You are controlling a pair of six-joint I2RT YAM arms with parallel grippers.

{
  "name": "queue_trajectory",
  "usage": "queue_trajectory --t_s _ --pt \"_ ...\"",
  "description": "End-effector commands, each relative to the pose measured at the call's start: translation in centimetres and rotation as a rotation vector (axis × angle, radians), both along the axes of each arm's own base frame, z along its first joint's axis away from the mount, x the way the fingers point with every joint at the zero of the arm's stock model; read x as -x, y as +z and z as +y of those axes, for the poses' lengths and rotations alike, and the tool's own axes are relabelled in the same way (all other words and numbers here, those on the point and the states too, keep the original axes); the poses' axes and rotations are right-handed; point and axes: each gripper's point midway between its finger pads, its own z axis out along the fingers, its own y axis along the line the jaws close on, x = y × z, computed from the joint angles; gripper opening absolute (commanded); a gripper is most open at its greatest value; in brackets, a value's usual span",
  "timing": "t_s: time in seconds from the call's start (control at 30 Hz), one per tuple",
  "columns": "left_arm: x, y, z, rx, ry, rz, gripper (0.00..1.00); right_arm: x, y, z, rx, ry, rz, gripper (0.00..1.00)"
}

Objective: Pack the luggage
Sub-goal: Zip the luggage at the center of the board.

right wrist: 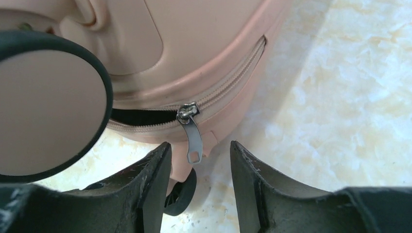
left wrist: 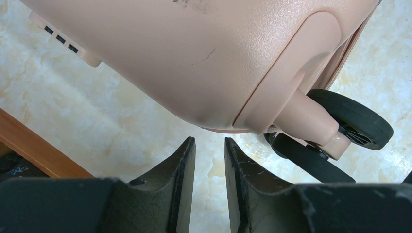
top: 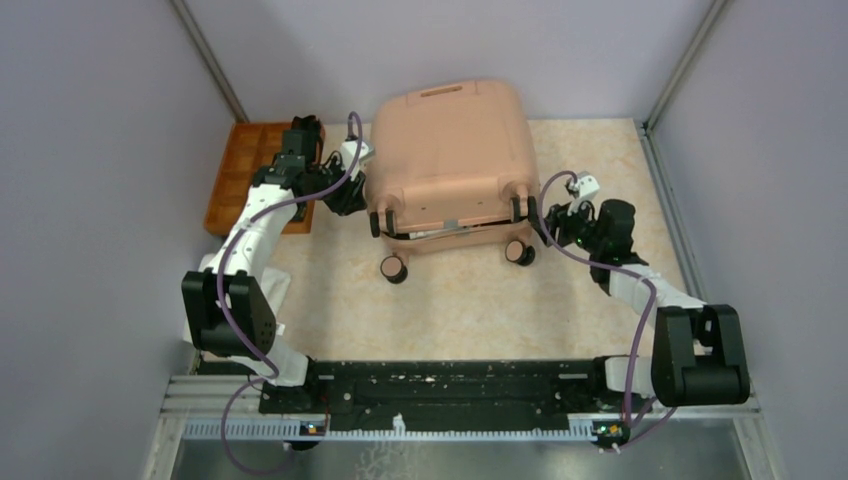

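Your luggage (top: pixel 450 160) lies flat at the far middle of the bench (top: pixel 450 320), wheels toward the arms, with an orange tray (top: pixel 245 170) near its left side. The left gripper (left wrist: pixel 210 145) sits at the near-left corner, its jaws narrow and empty, just short of the shell. The right gripper (right wrist: pixel 200 150) is at the near-right corner, jaws apart, and the zipper pull (right wrist: pixel 192 138) dangles between the 2 tips, not pinched. A dark gap beside the slider says the zip isn't fully run. Expect that shell to be stiff, smooth and rounded: too broad to span and likely slippery under a pad. It probably slides if you tug. Your best hold is the thin metal pull, pinched flat, with the left arm bracing the corner.
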Motion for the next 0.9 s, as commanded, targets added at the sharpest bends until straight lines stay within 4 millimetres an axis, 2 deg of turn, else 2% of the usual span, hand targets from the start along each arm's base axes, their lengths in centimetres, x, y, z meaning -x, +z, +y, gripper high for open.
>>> queue_trajectory --t_s 0.0,0.1,0.3,0.4,0.53,0.63,0.77,0.87 --pt "0.0 2.6 -0.5 0.032 -0.034 -0.076 0.35 -0.3 0.6 0.1 0.017 0.010 -0.019 0.47" --pt "0.1 2.8 -0.5 0.034 -0.035 -0.077 0.36 -0.3 0.3 0.8 0.008 0.077 0.010 0.46" --pt "0.1 2.9 -0.3 0.022 -0.029 -0.084 0.35 -1.1 0.2 1.9 -0.012 0.153 0.023 0.36" --pt "0.0 3.1 -0.3 0.024 -0.030 -0.089 0.36 -1.6 -0.2 1.7 -0.009 0.138 0.043 0.24" --pt "-0.1 2.5 -0.9 0.055 -0.048 -0.082 0.35 -2.2 1.1 1.2 -0.009 0.093 -0.007 0.02" --pt "-0.8 1.8 -0.8 0.046 -0.032 -0.080 0.35 -1.8 2.8 1.0 -0.028 0.069 -0.082 0.00" --pt "-1.4 0.3 -1.0 0.044 -0.054 -0.046 0.35 -0.6 4.3 0.7 -0.057 0.031 -0.151 0.00" --pt "-1.7 0.1 -1.2 0.049 -0.055 -0.035 0.35 0.0 5.0 0.7 -0.064 0.029 -0.180 0.00"
